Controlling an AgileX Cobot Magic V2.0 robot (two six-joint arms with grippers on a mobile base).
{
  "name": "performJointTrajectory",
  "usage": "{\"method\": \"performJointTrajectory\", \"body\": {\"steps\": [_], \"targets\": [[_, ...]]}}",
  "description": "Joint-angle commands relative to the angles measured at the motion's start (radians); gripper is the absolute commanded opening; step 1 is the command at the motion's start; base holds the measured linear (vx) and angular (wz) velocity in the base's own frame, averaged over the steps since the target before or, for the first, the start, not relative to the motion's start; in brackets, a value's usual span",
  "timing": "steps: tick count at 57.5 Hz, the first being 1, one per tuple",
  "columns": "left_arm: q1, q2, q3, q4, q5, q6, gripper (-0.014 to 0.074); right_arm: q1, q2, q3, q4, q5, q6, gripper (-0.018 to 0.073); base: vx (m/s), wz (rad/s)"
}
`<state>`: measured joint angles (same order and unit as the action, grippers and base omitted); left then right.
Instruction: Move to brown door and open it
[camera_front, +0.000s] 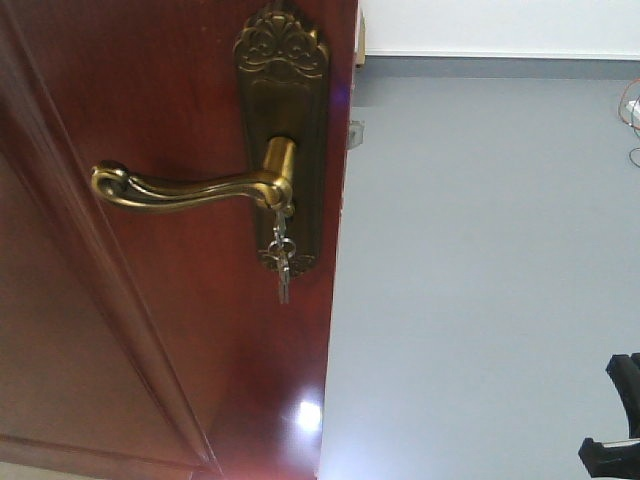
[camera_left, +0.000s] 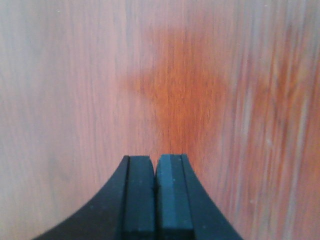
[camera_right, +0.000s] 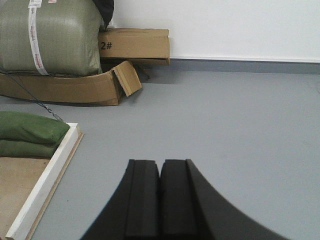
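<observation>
Pressed-together left gripper (camera_left: 155, 195) faces the brown door (camera_front: 150, 330), probably the nearer arm; lever handle (camera_front: 190, 188) runs nine-to-three o'clock. Right gripper (camera_right: 160, 200), also closed, faces floor (camera_right: 240, 125).

Brown door (camera_front: 170, 300) blocks left; open grey floor (camera_front: 480, 300) right of edge.
</observation>
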<state>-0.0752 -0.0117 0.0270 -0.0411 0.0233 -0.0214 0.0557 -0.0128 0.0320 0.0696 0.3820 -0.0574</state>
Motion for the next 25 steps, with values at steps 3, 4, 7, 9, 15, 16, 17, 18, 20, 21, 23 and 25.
{"method": "performJointTrajectory", "body": {"steps": [3,4,7,9,15,16,17,18,20,21,23,25], "targets": [[0.002,-0.014,-0.018,-0.004,-0.082,-0.001,-0.0003,-0.002,-0.006,0.003,-0.007,-0.081,-0.009,0.0,0.0,0.0],[0.002,-0.014,-0.018,-0.004,-0.082,-0.001,-0.0003,-0.002,-0.006,0.003,-0.007,-0.081,-0.009,0.0,0.0,0.0],[0.002,-0.014,-0.018,-0.004,-0.082,-0.001,-0.0003,-0.002,-0.006,0.003,-0.007,-0.081,-0.009,0.0,0.0,0.0],[0.002,-0.014,-0.018,-0.004,-0.082,-0.001,-0.0003,-0.002,-0.006,0.003,-0.007,-0.081,-0.009,0.0,0.0,0.0],[0.002,-0.014,-0.018,-0.004,-0.082,-0.001,-0.0003,-0.002,-0.006,0.003,-0.007,-0.081,-0.009,0.0,0.0,0.0],[0.002,-0.014,-0.018,-0.004,-0.082,-0.001,-0.0003,-0.002,-0.006,0.003,-0.007,-0.081,-0.009,0.0,0.0,0.0],[0.002,-0.014,-0.018,-0.004,-0.082,-0.001,-0.0003,-0.002,-0.006,0.003,-0.007,-0.081,-0.009,0.0,0.0,0.0],[0.002,-0.014,-0.018,-0.004,-0.082,-0.001,-0.0003,-0.002,-0.006,0.003,-0.007,-0.081,-0.009,0.0,0.0,0.0],[0.002,-0.014,-0.018,-0.004,-0.082,-0.001,-0.0003,-0.002,-0.006,0.003,-0.007,-0.081,-0.009,0.0,0.0,0.0],[0.002,-0.014,-0.018,-0.004,-0.082,-0.001,-0.0003,-0.002,-0.006,0.003,-0.007,-0.081,-0.009,0.0,0.0,0.0],[0.002,-0.014,-0.018,-0.004,-0.082,-0.001,-0.0003,-0.002,-0.006,0.003,-0.007,-0.081,-0.009,0.0,0.0,0.0],[0.002,-0.014,-0.018,-0.004,-0.082,-0.001,-0.0003,-0.002,-0.006,0.003,-0.007,-0.081,-0.009,0.0,0.0,0.0]]}}
